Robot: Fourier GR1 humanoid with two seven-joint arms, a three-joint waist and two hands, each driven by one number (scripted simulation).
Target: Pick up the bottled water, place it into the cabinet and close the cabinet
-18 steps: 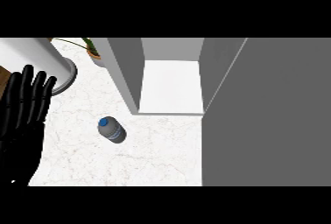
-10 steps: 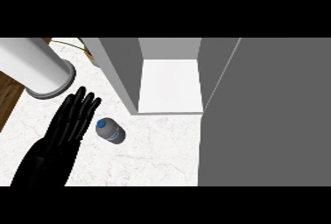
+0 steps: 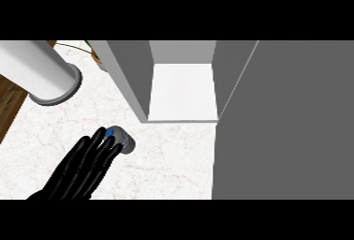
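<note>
The bottled water [image 3: 124, 139] is a small grey bottle with a blue cap, standing on the white marble counter [image 3: 166, 159] just in front of the cabinet's left wall. My left hand [image 3: 81, 171] comes in from the lower left with straight fingers; its fingertips [image 3: 104, 140] lie over the bottle's left side and part of the cap. The fingers are not curled round it. The cabinet [image 3: 183, 91] stands open, showing a bare white shelf. Its grey door [image 3: 283, 122] is swung out and fills the right of the view. My right hand is out of sight.
A thick pale cylinder [image 3: 41, 72] slants in from the upper left above the counter. A potted plant [image 3: 88, 48] peeks out behind the cabinet's left wall [image 3: 128, 75]. The counter's left edge borders brown wood [image 3: 8, 105].
My left hand has swept right from the counter's left edge to the bottle, and its fingertips now overlap it. The bottle and cabinet have stayed put.
</note>
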